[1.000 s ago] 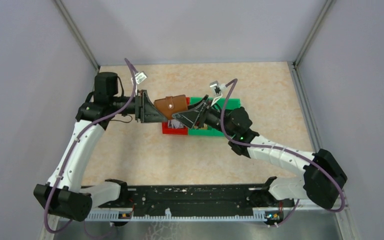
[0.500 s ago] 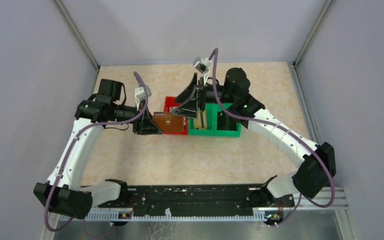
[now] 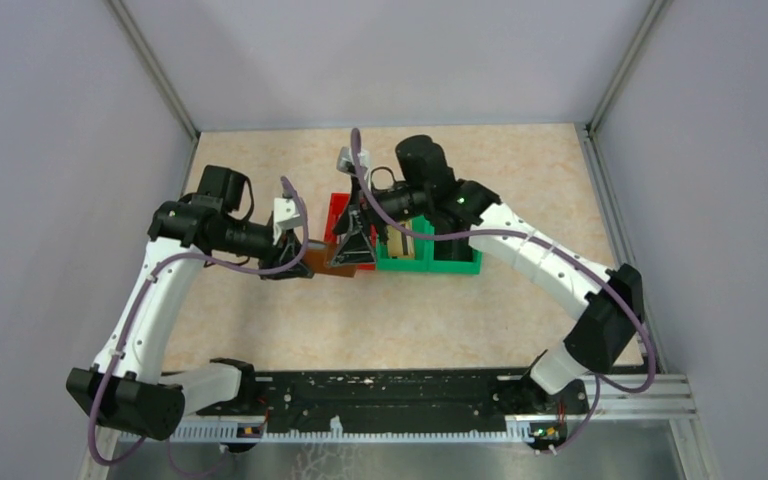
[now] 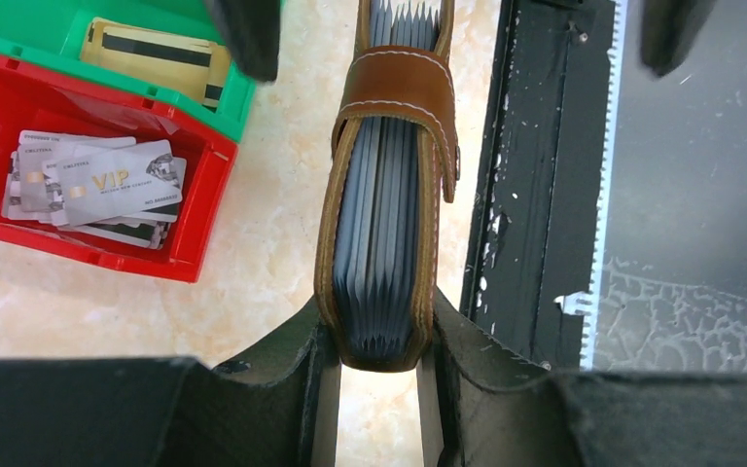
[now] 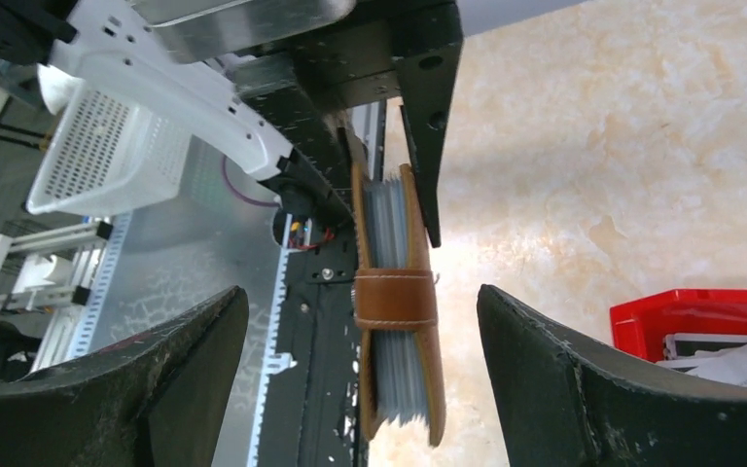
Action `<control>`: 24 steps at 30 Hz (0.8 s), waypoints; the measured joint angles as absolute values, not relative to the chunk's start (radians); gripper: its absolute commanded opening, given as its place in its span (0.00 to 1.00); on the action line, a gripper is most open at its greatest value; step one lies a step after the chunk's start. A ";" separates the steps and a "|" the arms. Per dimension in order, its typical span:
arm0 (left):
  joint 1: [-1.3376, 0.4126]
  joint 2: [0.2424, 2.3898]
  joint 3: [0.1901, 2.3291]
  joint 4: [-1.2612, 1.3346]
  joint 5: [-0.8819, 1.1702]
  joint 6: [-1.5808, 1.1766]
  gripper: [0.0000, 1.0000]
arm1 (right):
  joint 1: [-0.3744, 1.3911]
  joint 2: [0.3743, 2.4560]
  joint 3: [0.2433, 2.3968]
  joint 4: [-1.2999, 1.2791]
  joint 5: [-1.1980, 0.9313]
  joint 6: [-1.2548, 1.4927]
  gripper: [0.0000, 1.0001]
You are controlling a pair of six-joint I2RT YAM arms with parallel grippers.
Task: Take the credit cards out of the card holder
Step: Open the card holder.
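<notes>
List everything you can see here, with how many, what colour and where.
table: one, beige marbled
card holder: one, brown, strap closed, clamped in the left gripper
red bin: one, red, middle of the table
green bins: apparently two, green, right of the red bin
credit cards: several, silver-grey, overlapping in the red bin
gold cards: at least two, gold with dark stripe, in the green bin beside the red
left gripper: one, black, shut on the card holder
right gripper: one, black, open, fingers either side of the card holder, not touching
</notes>
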State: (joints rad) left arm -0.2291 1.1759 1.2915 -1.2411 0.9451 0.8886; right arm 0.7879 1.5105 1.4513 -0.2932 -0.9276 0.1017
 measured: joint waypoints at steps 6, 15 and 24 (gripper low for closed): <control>-0.229 1.167 1.291 -1.272 0.932 0.955 0.00 | 0.837 1.610 1.548 -0.437 -0.860 -0.006 0.76; -0.229 1.155 1.293 -1.284 0.931 0.984 0.00 | 0.854 1.626 1.553 -0.479 -0.846 -0.027 0.27; -0.227 1.156 1.337 -1.235 0.913 0.842 0.81 | 0.847 1.583 1.438 -0.294 -0.834 0.097 0.00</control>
State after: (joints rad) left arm -0.2272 1.1564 1.3369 -1.2346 0.9134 0.8425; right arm 0.8471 1.5826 1.4380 -0.2935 -0.8345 0.0971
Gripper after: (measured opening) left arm 0.708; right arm 0.220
